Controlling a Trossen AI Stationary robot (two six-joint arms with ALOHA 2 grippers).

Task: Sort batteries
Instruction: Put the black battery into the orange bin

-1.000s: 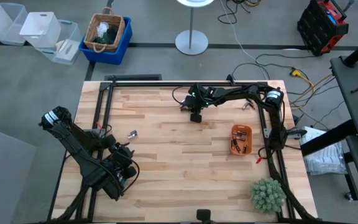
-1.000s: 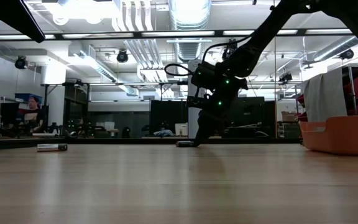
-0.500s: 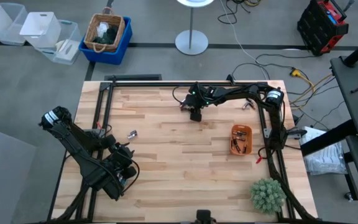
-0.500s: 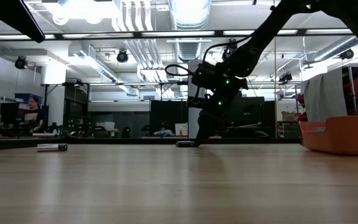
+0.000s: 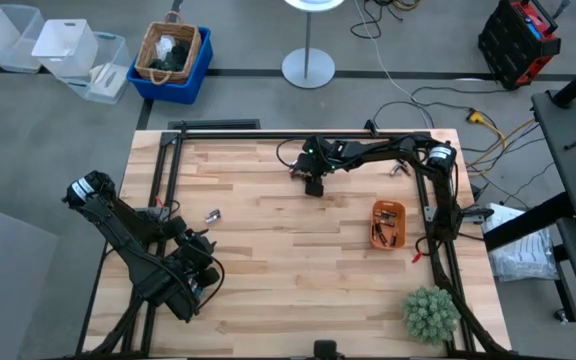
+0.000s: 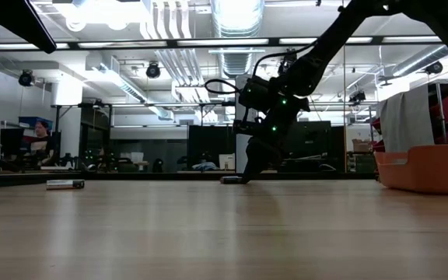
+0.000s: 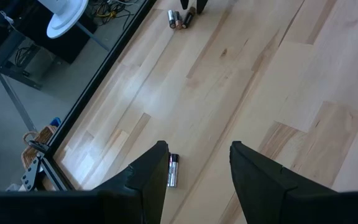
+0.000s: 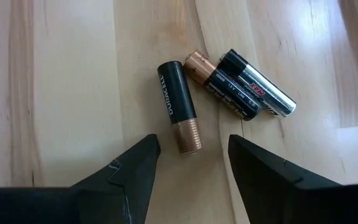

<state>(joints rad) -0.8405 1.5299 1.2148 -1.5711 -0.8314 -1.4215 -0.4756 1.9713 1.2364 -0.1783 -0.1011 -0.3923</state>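
The right gripper (image 8: 188,171) hangs low over the far middle of the wooden table (image 5: 268,270), its fingers spread apart with nothing between them — the gap sits directly over a black-and-copper battery (image 8: 179,106) lying alone on the boards. Just beside that one, two more batteries (image 8: 244,84) lie side by side and touching (one copper-capped, one with a silver body). Bare wood surrounds the trio on every side, though the table's far edge is close behind them.

The left gripper (image 7: 194,171) waits above the near-left part of the table, fingers parted and empty; two batteries lie side by side on the boards by its left finger. From above, that pair (image 5: 212,215) sits in open wood, well apart from the far cluster. An orange tray (image 5: 388,223) stands near the right edge, with loose items in it.
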